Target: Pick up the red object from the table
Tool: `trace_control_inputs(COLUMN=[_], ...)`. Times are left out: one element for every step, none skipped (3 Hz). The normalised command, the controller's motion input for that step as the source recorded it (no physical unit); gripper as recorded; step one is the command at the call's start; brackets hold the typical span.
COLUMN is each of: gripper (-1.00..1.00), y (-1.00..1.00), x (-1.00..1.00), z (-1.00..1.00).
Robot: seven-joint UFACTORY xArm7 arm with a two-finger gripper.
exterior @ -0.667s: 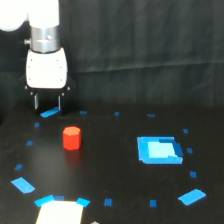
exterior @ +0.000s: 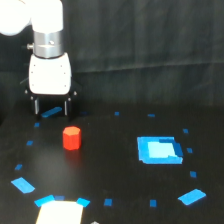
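Your view cuts the arm off at the top edge, so you see only its white links, a silver metal collar and the boxy white gripper housing. The picture is soft, and the dark fingers (exterior: 36, 105) blur into the black curtain behind them. You can still make out two short prongs with a clear gap between them, so the gripper (exterior: 50, 106) stands spread with nothing held. A strip of blue tape (exterior: 51, 111) shows through that gap, lying on the table (exterior: 110, 170) behind the fingertips.

The red object (exterior: 71, 138) sits on the table below the fingers and a little toward the exterior view's right of them, apart from both prongs. It is a stubby red-orange cylinder with flat facets, upright.

The table is matte black, dotted with small blue tape marks. A larger bright blue rectangle (exterior: 159, 149) lies well off to the exterior view's right of the fingers. At the bottom edge a pale patch (exterior: 59, 212) is cropped; you cannot tell what it is.
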Motion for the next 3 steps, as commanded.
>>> trace_control_inputs(gripper=[0.46,0.14,-1.0], y=[-1.0,-1.0,-0.63], x=[0.72,0.5,0.12], z=[-1.0,-0.88,-1.0])
